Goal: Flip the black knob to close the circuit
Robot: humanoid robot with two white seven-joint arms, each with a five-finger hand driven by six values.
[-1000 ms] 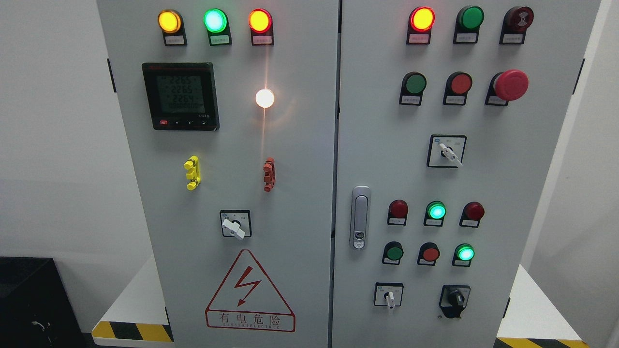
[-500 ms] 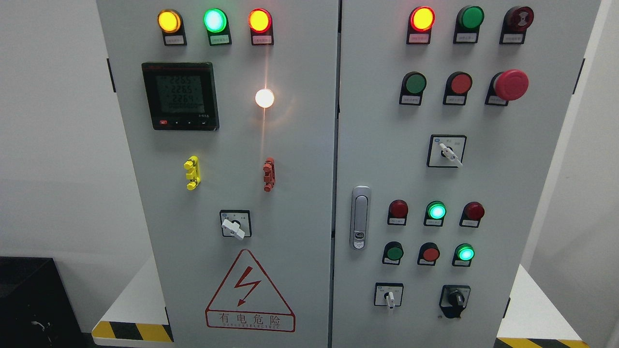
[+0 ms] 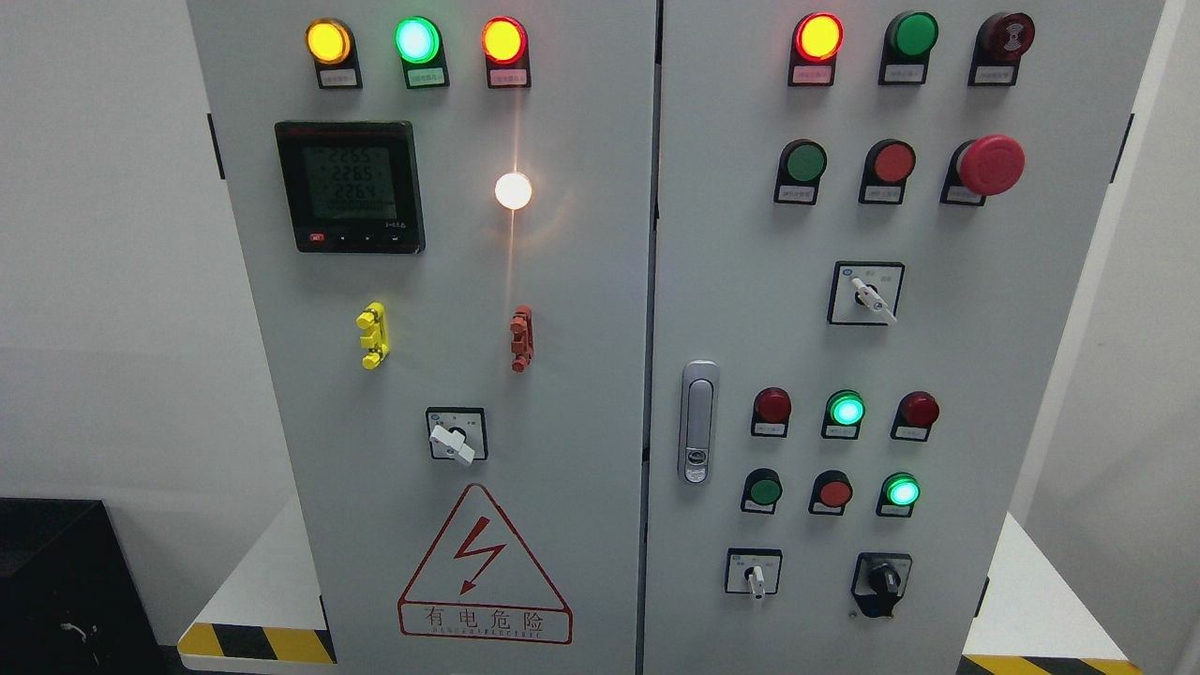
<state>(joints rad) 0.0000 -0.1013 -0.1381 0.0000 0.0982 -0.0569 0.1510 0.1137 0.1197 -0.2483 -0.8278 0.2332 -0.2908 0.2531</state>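
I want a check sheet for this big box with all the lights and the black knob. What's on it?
Surface: grey cabinet, two doors, both shut.
Job's things: black knob, lower right of the right door, untouched.
Clutter: three white-handled switches; red mushroom button; lit green lamp; digital meter; shock warning sign; door latch.
Hands: nothing seen.
Cables: nothing seen.
Surroundings: white walls; black box lower left; yellow-black striped base.
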